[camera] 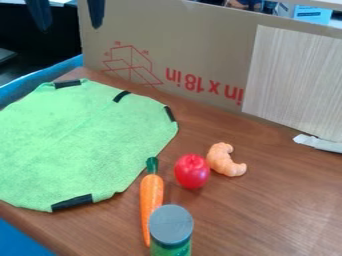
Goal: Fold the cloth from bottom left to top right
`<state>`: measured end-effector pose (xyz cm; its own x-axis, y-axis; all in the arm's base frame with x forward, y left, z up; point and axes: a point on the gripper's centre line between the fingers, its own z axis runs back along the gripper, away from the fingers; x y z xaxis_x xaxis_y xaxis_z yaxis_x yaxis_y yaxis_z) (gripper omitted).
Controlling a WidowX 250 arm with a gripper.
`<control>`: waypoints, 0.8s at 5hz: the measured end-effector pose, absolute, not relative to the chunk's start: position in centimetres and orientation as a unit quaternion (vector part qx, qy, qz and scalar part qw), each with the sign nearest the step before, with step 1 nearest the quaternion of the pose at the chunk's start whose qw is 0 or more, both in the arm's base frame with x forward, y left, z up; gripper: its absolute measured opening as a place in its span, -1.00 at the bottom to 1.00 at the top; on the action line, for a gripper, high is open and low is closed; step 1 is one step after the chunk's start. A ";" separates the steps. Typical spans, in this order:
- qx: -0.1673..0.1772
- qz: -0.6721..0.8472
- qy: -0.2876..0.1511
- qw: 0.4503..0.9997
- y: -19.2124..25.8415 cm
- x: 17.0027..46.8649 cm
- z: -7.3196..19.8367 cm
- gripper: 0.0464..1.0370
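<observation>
At the top left edge of the camera view hangs the gripper [68, 14], its two dark fingertips apart with a wide gap and nothing between them. It is above and away from the cloth. The green cloth [87, 140] lies spread out on the left part of the brown table, with black strips along its edges at the top, upper right and bottom. A faint crease runs diagonally across it. Its left side is cut off by the view's edge.
A carrot [151, 200] lies near the cloth's lower right edge. Right of it are a red toy fruit [192, 171] and an orange curved piece [226, 160]. A grey-lidded container [171, 230] stands at the front. A cardboard panel [194, 55] walls the table's back.
</observation>
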<state>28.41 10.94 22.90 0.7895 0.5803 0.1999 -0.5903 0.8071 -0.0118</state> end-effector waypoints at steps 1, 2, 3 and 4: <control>0.022 0.308 -0.084 0.948 10.9 28.6 22.1 0.92; -0.007 0.301 -0.066 0.951 12.8 28.5 20.6 0.92; -0.041 0.285 -0.039 0.957 13.6 29.0 19.6 0.92; -0.053 0.302 -0.043 0.951 15.5 28.9 19.0 0.92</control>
<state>28.94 15.48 18.98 0.8137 0.5793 0.0489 -0.5702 0.8116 -0.1268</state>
